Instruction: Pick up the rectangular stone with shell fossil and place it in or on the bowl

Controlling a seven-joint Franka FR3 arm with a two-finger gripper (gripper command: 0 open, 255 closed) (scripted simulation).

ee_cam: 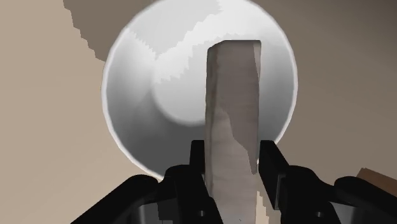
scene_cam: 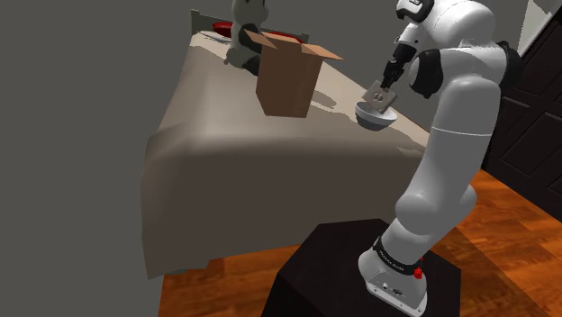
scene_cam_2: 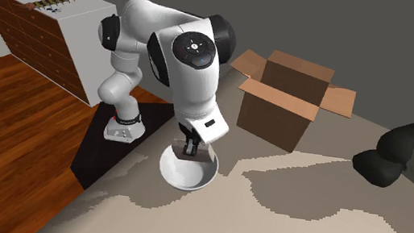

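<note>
Gripper (ee_cam: 232,159) is recorded directly above the bowl (ee_cam: 137,95). The fingers (ee_cam: 191,167) are clenched on the stone (ee_cam: 232,95) – a flat, pale grey-brown slab held on edge, with one finger pressed against each broad face.

In the wrist view the slab is seen over the bowl's hollow, a little off its centre. In the shoulder view its lower end is seen just over the bowl's rim; whether stone and bowl touch cannot be told.

The bowl is rendered white and smooth. It is set on the bed (scene_cam: 225,153), on the beige cover, near the edge closest to the stand (scene_cam: 333,279).

A brown cardboard box (scene_cam: 286,81) with its flaps open is also set on the bed, apart from the bowl – in the shoulder view, to the bowl's left. A black-and-white plush toy (scene_cam: 245,36) is seen behind the box. The arm is bent over from the stand, the hand pointed down at the bowl.
</note>
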